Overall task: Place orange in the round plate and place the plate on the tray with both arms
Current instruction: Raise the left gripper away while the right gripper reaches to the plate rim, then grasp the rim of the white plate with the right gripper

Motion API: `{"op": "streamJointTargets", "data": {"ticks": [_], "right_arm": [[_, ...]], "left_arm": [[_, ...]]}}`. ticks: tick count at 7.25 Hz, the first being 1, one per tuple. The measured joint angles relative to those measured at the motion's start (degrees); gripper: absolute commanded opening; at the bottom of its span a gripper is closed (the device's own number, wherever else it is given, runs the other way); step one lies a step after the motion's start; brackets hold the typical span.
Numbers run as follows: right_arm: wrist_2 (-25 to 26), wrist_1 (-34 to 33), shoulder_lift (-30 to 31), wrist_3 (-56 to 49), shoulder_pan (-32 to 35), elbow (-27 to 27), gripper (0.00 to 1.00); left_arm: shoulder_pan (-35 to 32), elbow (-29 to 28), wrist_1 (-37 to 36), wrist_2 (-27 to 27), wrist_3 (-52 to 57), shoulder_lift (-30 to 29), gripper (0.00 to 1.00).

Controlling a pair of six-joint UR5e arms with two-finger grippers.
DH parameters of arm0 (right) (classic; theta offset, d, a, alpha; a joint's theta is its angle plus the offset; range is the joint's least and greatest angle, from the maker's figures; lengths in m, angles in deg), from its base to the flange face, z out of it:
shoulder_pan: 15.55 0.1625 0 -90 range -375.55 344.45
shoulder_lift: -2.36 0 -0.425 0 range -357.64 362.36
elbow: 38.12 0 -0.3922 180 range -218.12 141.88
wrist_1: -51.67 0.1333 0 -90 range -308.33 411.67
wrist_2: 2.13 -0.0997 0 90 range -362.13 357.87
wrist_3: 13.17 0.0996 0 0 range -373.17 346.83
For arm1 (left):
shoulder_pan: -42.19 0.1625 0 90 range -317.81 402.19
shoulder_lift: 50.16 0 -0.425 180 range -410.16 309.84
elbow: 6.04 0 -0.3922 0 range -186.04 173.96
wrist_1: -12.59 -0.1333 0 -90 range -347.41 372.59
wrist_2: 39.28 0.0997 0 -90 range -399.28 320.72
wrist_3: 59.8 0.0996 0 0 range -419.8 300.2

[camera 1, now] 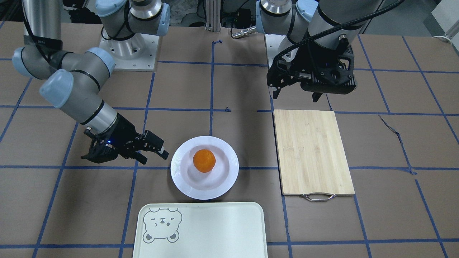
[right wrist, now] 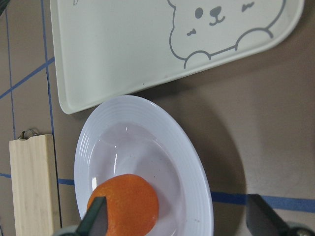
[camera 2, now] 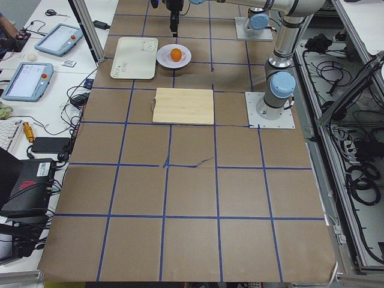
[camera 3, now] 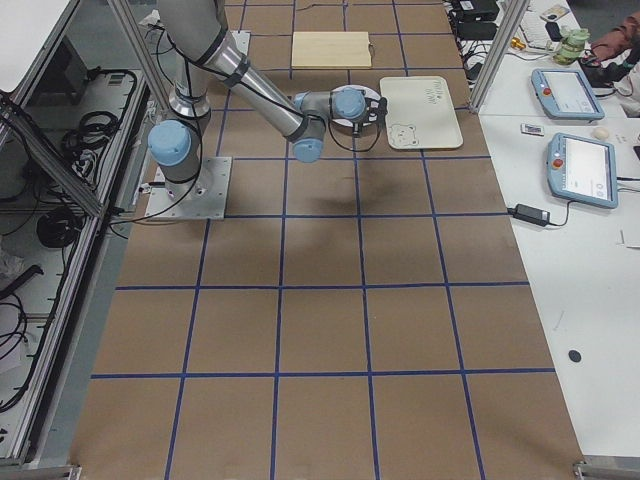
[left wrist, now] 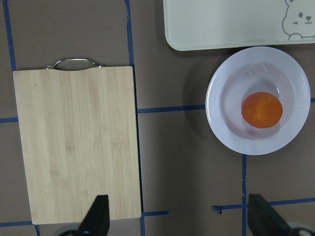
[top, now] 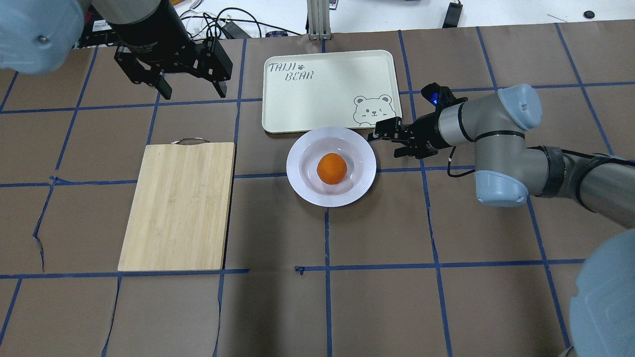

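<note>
White plate [camera 1: 177,175] holds orange [camera 1: 204,161] | right fingers [camera 1: 156,146] beside rim, spread, empty | left fingers [top: 165,90] high above table, spread, empty

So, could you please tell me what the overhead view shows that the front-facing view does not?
Only the overhead view shows the lettering on the tray. Only the front-facing view shows the arms' mounting plates. Both show the orange in the round plate beside the tray, the cutting board, and the left gripper and right gripper empty, fingers apart.
</note>
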Motion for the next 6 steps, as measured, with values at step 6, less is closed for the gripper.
{"op": "streamJointTargets", "data": {"ticks": [6], "right_arm": [[-2.3,-5.2,-4.1,3.1,3.4,-2.9,0.98]], "left_arm": [[0.5,4.7,-3.1,0.1,0.2,2.9,1.0]]}}
